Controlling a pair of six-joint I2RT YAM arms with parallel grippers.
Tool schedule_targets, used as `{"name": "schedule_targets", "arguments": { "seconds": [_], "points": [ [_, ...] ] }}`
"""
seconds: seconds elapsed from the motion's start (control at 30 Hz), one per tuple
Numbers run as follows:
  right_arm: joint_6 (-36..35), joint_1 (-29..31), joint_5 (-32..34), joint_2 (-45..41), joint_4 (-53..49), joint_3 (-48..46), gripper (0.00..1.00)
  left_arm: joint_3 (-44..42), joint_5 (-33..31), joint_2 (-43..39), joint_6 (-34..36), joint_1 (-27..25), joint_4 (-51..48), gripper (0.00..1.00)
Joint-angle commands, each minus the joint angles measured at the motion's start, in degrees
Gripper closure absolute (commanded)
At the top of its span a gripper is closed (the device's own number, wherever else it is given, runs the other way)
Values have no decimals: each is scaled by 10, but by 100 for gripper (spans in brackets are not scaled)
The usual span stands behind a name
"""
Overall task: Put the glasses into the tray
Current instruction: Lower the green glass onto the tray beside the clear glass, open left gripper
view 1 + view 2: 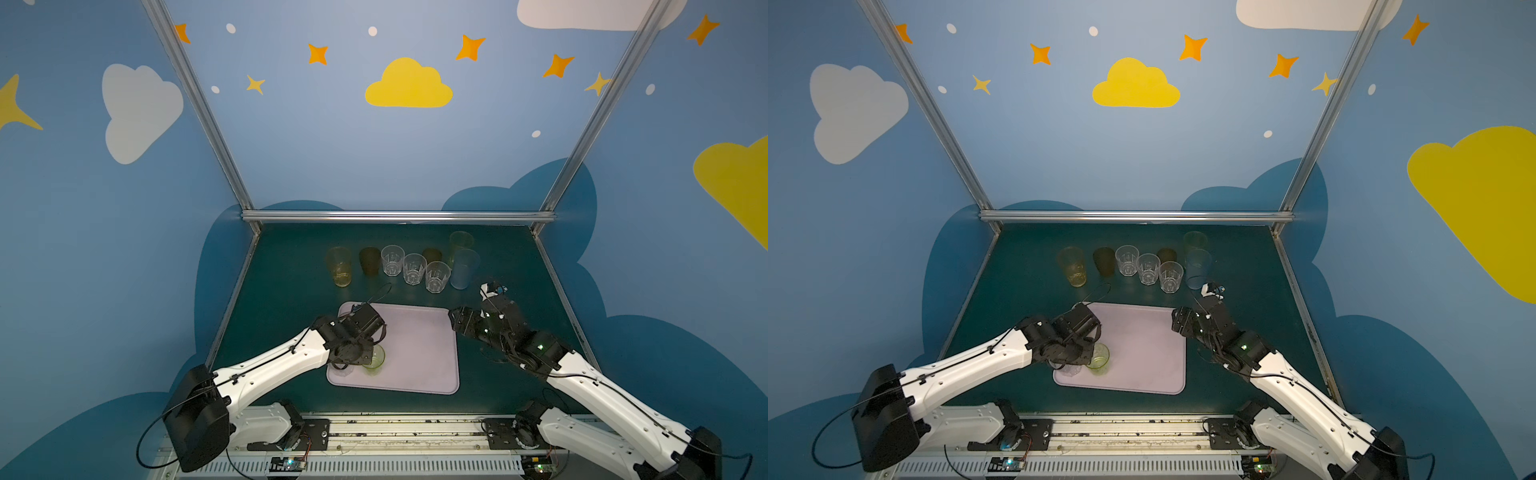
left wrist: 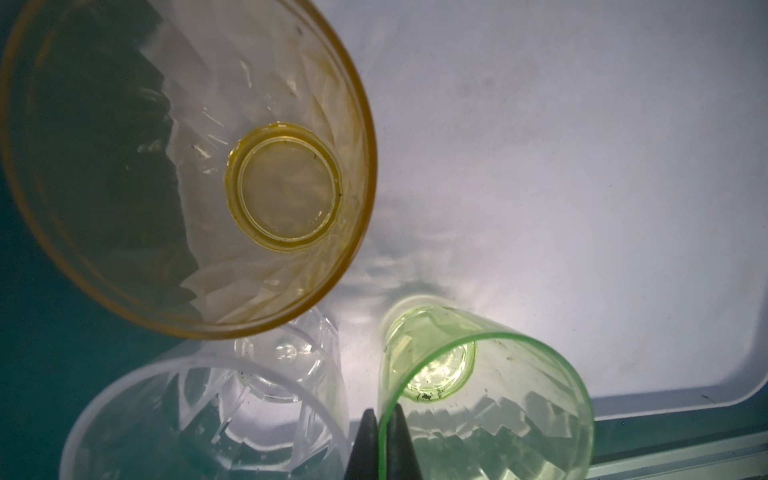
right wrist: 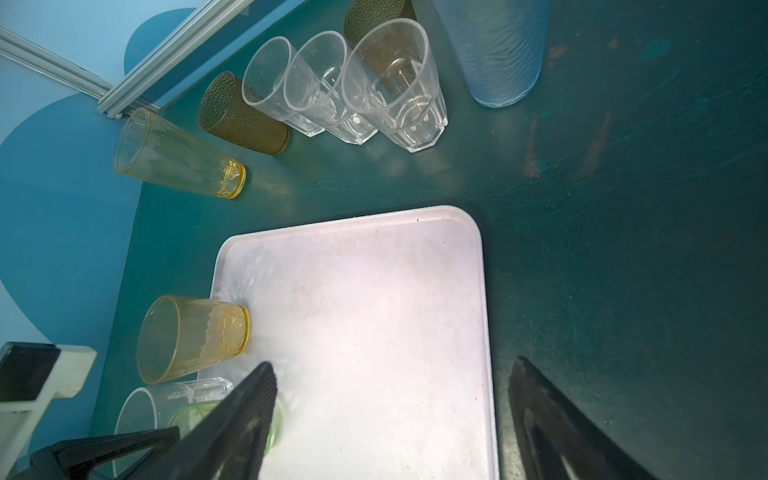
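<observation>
Dark green bench (image 1: 291,307) carries everything. Lilac tray (image 1: 419,345) lies on its near middle, between my two arms.

Back row on the bench, beyond the tray, all upright:
- tall yellow glass (image 1: 340,266) at the left end
- tall green glass (image 1: 461,243) at the right end
- tall blue glass (image 1: 464,269) just in front of the tall green one
- left brown glass (image 1: 369,260)
- right brown glass (image 1: 432,254)
- three clear glasses (image 1: 414,269) in a slanting line

In the tray, at its left end: orange glass (image 3: 191,336), clear faceted glass (image 2: 199,415) just beside it, and short green glass (image 1: 374,360) just beside that.

My left pincer (image 2: 382,415) is clamped on the short green glass's rim, one finger inside and one outside. Can't tell if the base touches the tray.

My right pincer (image 3: 392,363) hangs over the tray's right edge, jaws wide apart, nothing between them.
</observation>
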Motion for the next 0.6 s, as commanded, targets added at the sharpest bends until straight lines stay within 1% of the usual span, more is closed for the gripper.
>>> {"name": "schedule_targets", "arguments": {
  "seconds": [0.0,0.3,0.4,0.43,0.47,0.5,0.57],
  "points": [
    [4,-2,1,0,11,-6,13,-1,-9,6,7,-5,5,96],
    [4,-2,4,3,10,-6,13,6,-8,26,8,-11,7,96],
    [4,-2,10,0,6,-6,13,10,-19,24,4,-13,0,94],
    [4,-2,9,-1,6,-6,13,11,-24,22,1,-13,-1,89],
    [5,-3,11,-2,6,-6,13,11,-26,19,0,-13,-2,80],
    [5,-3,11,-2,5,-6,13,10,-27,16,0,-13,-2,74],
    [5,-3,13,-4,3,-6,13,11,-25,11,-2,-13,-1,70]
  ]
}}
